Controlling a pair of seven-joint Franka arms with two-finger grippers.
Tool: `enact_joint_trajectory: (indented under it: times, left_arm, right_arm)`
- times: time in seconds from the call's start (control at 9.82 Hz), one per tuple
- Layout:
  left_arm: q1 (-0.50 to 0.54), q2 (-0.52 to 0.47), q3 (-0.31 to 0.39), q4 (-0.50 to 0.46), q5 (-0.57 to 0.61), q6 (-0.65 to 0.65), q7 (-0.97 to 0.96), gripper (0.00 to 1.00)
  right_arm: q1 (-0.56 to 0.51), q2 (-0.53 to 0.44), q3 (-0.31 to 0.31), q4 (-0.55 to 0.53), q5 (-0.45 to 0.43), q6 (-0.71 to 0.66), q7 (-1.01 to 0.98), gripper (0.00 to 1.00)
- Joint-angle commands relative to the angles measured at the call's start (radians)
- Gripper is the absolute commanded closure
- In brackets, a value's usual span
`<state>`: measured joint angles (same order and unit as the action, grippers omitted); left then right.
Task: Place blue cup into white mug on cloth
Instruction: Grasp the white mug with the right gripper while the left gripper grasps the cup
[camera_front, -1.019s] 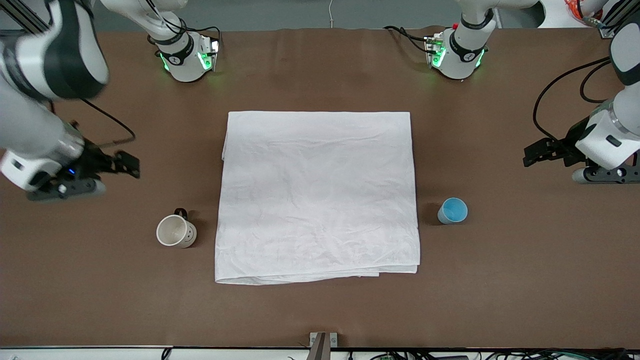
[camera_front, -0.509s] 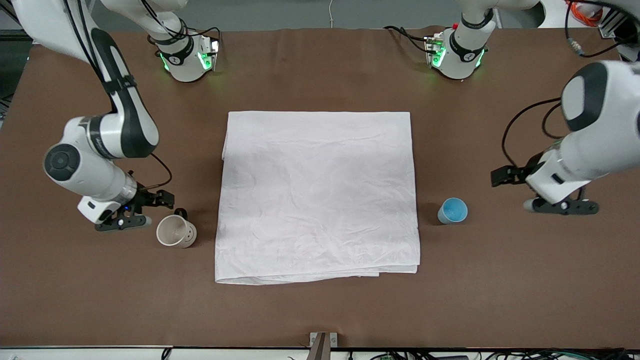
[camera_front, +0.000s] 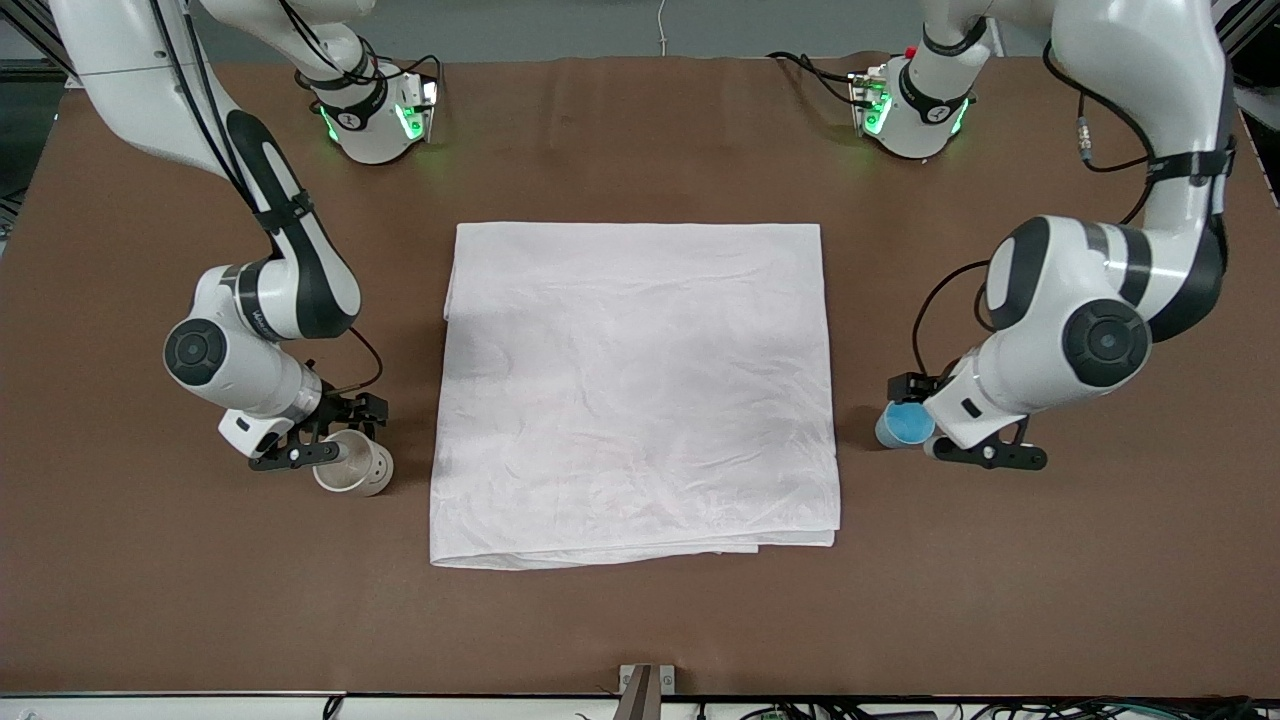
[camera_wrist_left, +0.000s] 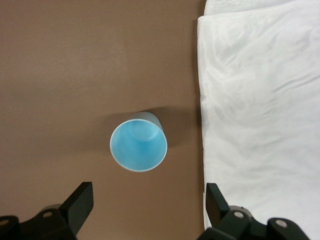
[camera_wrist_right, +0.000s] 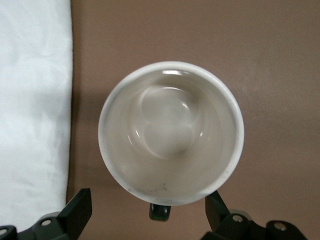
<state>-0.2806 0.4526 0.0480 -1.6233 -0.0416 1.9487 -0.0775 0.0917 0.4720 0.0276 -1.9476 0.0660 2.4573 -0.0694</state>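
I saw the left gripper spread above the small tapered light-blue cup. The right gripper hung spread over the cream-white ceramic mug, both beside the wrinkled white fabric cloth.

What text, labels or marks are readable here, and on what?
None readable.
Mug: dark marks on its side, no letters.
Cup: blank.
Cloth: blank.
Right arm: lettering on the joint, too small to read.

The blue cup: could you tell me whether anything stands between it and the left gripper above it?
Nothing visible does. The left gripper hangs open over the blue cup, which stands upright and empty on the bare table beside the cloth; its jaws are spread wider than the cup.
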Motion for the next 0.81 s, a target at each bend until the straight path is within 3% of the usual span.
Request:
enact_joint_trajectory:
  times: [0.0,0.31,0.41,0.61,0.71]
  left_arm:
    - [-0.002,0.005,0.006,-0.106,-0.015,0.148,0.001,0.01]
    - [-0.026,0.008,0.006,-0.202,-0.015,0.277,-0.011,0.03]
    - [-0.04,0.014,0.006,-0.202,-0.015,0.277,-0.036,0.05]
    - [-0.046,0.038,0.007,-0.202,-0.011,0.297,-0.042,0.12]
    - [-0.045,0.05,0.007,-0.201,-0.009,0.303,-0.042,0.15]
  right_arm:
    - [0.011,-0.007,-0.001,-0.01,0.017,0.054,0.003,0.0]
    - [0.01,0.014,-0.001,-0.013,0.017,0.083,0.003,0.0]
    - [0.011,0.016,-0.001,-0.014,0.018,0.083,0.006,0.05]
    - [0.008,0.019,-0.001,-0.013,0.018,0.078,0.008,0.52]
    - [0.007,0.019,-0.001,-0.011,0.018,0.071,0.038,0.7]
